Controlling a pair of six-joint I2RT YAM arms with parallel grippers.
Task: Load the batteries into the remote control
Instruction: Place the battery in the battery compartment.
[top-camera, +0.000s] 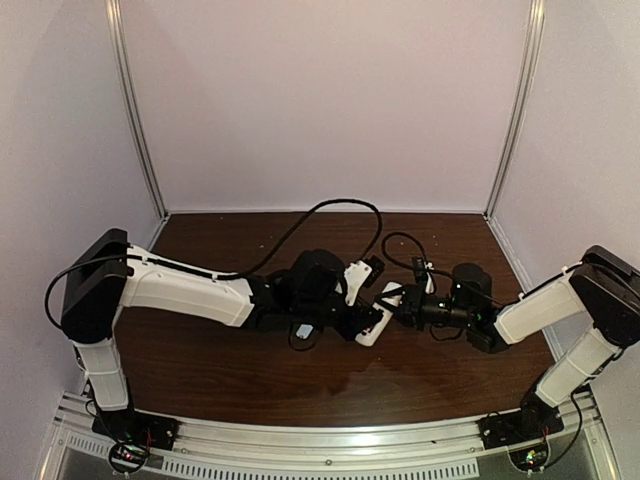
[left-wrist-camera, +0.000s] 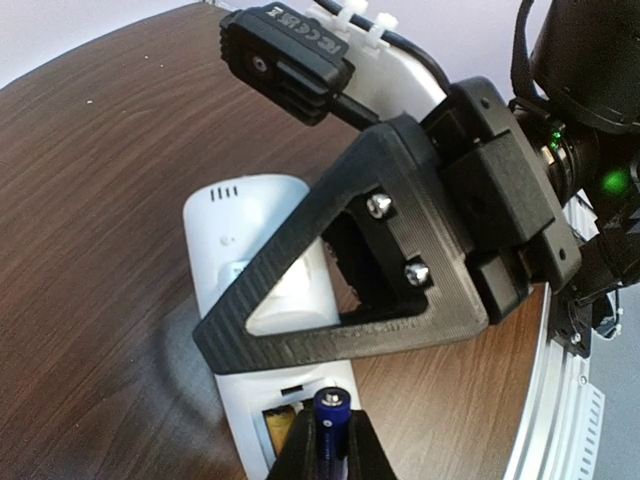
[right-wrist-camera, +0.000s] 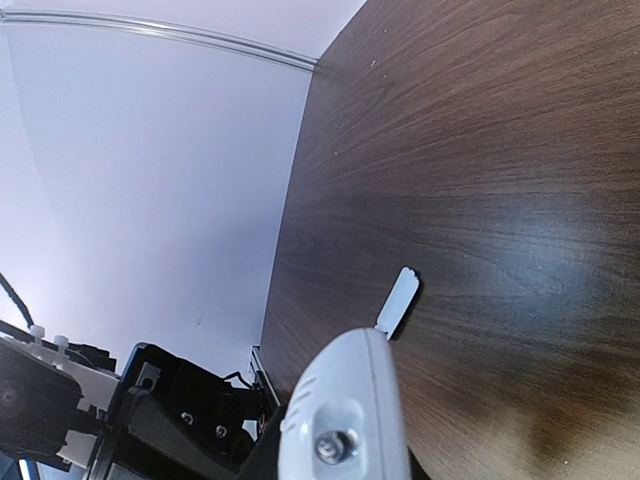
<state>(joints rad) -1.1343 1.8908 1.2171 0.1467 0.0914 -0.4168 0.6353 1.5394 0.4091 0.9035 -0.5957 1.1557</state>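
Note:
The white remote control (left-wrist-camera: 240, 225) is held up off the table, its back toward my left gripper, also seen at its rounded end (right-wrist-camera: 345, 420) in the right wrist view. My right gripper (top-camera: 398, 308) is shut on it, one black triangular finger (left-wrist-camera: 300, 340) lying across its back. An orange battery (left-wrist-camera: 279, 426) sits in the open recess. My left gripper (left-wrist-camera: 330, 458) is shut on the dark purple-blue battery (left-wrist-camera: 333, 412), held tip-forward just over the recess beside the orange one. In the top view the remote control (top-camera: 377, 322) shows between both grippers, with the left gripper (top-camera: 352, 314) at its left.
A small white battery cover (right-wrist-camera: 398, 302) lies flat on the brown table (top-camera: 230, 380) just beyond the remote. White walls (top-camera: 320, 100) close in the back and sides. An aluminium rail (top-camera: 320, 450) runs along the near edge by the arm bases.

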